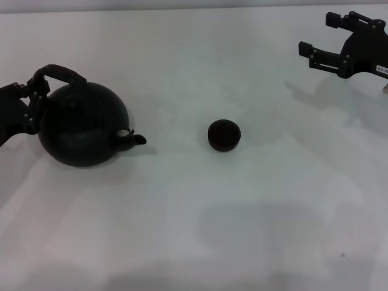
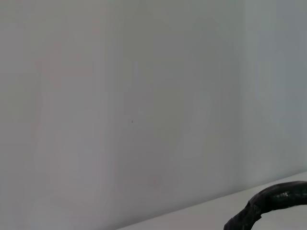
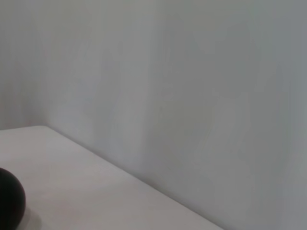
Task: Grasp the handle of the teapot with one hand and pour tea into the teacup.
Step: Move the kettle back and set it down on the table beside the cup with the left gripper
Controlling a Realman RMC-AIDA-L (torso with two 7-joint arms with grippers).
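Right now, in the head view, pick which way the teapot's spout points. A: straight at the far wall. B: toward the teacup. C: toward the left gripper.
B: the short spout juts from the teapot on the side facing the teacup, while the left gripper sits at the handle on the opposite side.

Plain white table (image 1: pixel 194 230), pale grey wall (image 2: pixel 120 96) behind it.
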